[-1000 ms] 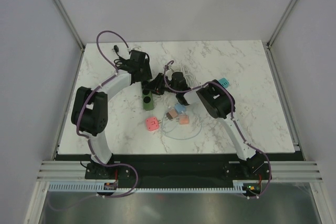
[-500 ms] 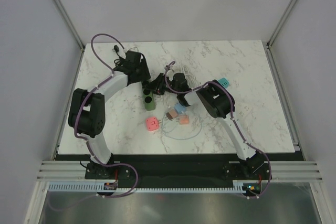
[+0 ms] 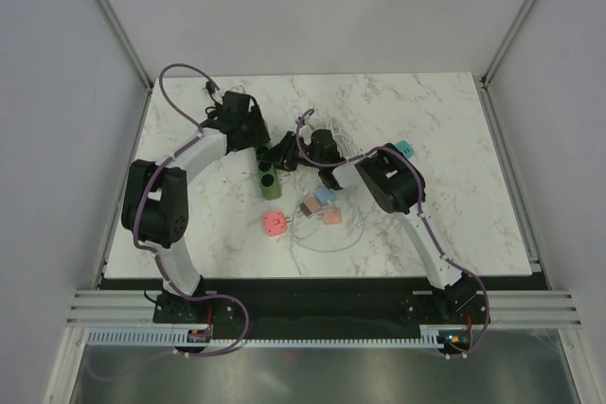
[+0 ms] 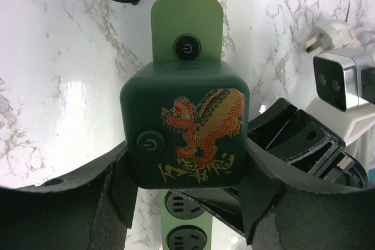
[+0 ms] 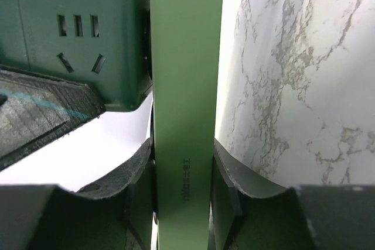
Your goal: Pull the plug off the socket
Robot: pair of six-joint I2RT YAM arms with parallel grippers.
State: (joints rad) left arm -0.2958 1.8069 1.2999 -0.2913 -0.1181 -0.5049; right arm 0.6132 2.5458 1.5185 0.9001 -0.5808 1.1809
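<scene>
Jaws of the left gripper [image 4: 186, 188] clamp wide, those of the right gripper [image 5: 184, 185] narrow.

On the dark green cube plug [image 4: 184, 127], top face: a red-and-gold dragon emblem [image 4: 202, 118]. The gold stylised script [image 4: 196, 171] at its 6 o'clock is not legible. A round button [image 4: 150, 143] at its 9 o'clock bears a power symbol.

On the light green socket strip [image 4: 187, 21], at 12 o'clock of the plug: a second power-symbol button [image 4: 187, 46].

On the strip's side, right wrist view: small embossed characters [image 5: 184, 178], unreadable.

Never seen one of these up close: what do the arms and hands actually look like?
The left arm and right arm: white tubes, bulky black joints, a purple cable looped along each. The left hand and right hand: black, two curved fingers.
</scene>
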